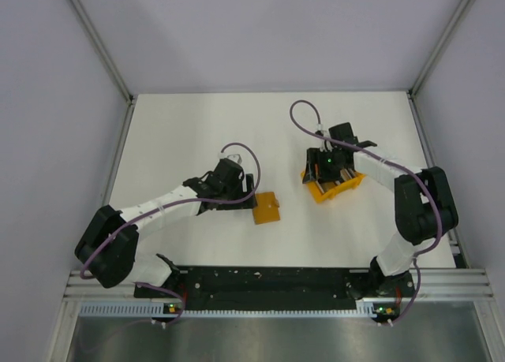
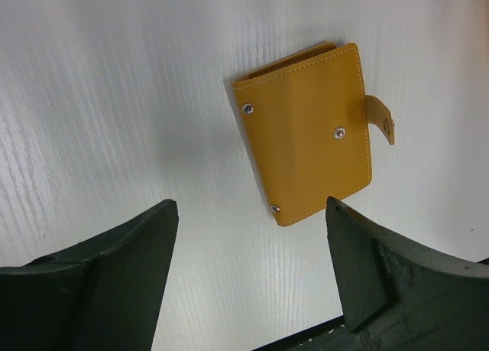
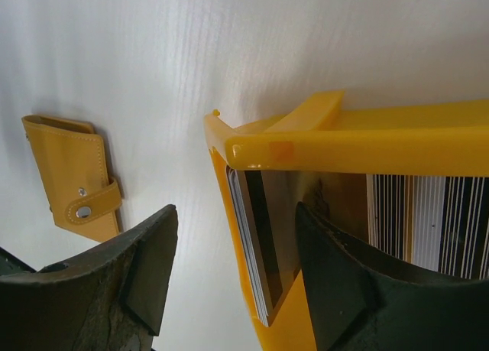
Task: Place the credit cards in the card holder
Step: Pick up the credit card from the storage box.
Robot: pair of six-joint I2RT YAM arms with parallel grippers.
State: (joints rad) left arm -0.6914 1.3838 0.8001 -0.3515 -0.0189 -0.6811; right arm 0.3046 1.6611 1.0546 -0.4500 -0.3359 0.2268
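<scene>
We see the card holder lying folded flat on the white table, just ahead of the left claw, whose fingers stand spread with nothing between them. The credit cards stand on edge inside the orange bin, well apart from the holder. The right claw hangs at the bin's corner, fingers spread and straddling its wall. We cannot tell whether they touch it.

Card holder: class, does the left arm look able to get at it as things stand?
Probably yes: the card holder lies flat on the table just ahead of the open left gripper, nothing between them.
</scene>
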